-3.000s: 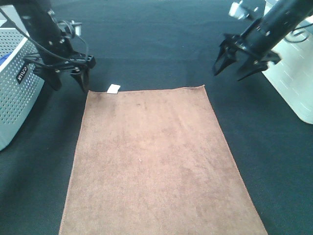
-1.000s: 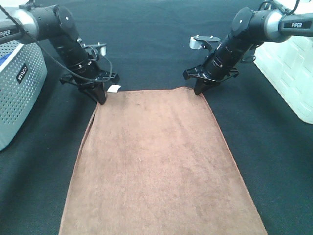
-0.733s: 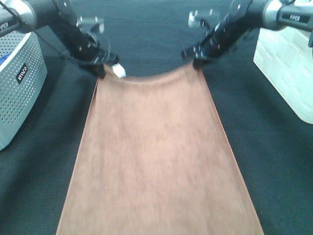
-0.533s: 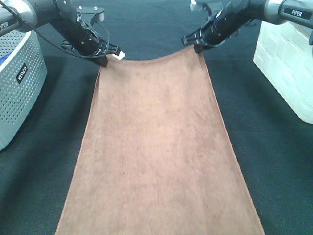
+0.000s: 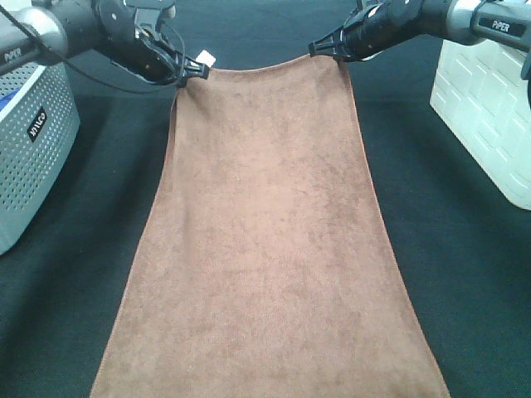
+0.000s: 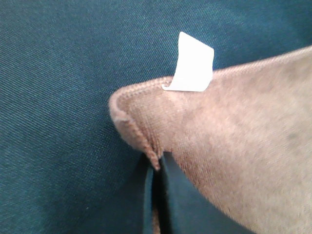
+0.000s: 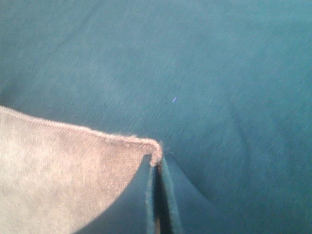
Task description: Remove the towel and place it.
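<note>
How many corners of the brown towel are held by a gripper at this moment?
2. The left gripper pinches the far corner of the towel beside the white tag; the right gripper pinches the other far corner. The near corners are out of view.

This looks like a robot test bench in a lab or workshop, not a home. The worktop (image 5: 465, 274) is covered edge to edge in plain black cloth, the kind laid down as a neutral backdrop. Two black robot arms reach in from the far corners, and the right arm (image 5: 465, 15) carries a printed maker's label. A grey perforated bin (image 5: 29, 149) with a small label stands at the left edge, and a white ribbed crate (image 5: 489, 99) at the right. A brown towel (image 5: 265, 240) is the only household thing in sight.
</note>
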You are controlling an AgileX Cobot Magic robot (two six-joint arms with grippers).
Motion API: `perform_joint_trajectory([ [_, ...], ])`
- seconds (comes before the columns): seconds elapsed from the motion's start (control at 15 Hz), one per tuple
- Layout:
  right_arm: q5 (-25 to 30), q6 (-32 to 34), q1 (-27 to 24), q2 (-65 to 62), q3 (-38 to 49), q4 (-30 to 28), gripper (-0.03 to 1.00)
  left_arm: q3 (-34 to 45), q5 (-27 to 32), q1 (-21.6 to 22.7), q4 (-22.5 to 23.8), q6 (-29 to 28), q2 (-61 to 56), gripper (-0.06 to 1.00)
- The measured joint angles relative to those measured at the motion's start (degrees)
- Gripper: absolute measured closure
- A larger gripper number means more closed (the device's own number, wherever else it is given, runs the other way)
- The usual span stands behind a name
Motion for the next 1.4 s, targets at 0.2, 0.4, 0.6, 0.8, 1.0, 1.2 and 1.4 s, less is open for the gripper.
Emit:
perform_joint_trajectory([
  [0.2, -1.38, 0.0, 0.0, 1.55, -0.11, 0.06, 0.97, 0.0, -2.01, 0.0, -0.29, 0.17, 1.03, 0.94],
  [0.4, -4.07, 0.0, -0.17, 3.9, -0.11, 0.23, 0.97, 0.0, -5.5, 0.0, -1.49, 0.34, 2.69, 0.94],
  [0.6, -6.25, 0.06, -0.4, 5.96, -0.63, 2.12, 0.97, 0.0, -9.8, -0.4, -3.44, 0.63, 4.7, 0.94],
  [0.8, -7.68, 0.06, -1.32, 6.47, -0.63, 2.52, 0.97, 0.0, -13.12, -1.6, -3.5, 0.8, 6.7, 0.94],
  [1.0, -8.14, 0.06, -2.46, 7.45, -0.69, 3.38, 0.97, 0.0, -15.18, -1.6, -3.9, 0.8, 6.93, 0.87],
  [1.2, -8.25, 0.06, -2.58, 7.79, -0.69, 4.3, 0.86, 0.0, -15.87, -1.55, -4.13, 0.8, 6.93, 0.71],
  [1.4, -7.62, -0.57, -2.58, 8.42, -0.69, 4.64, 0.44, 0.0, -16.27, -1.55, -4.3, 0.74, 6.93, 0.35],
])
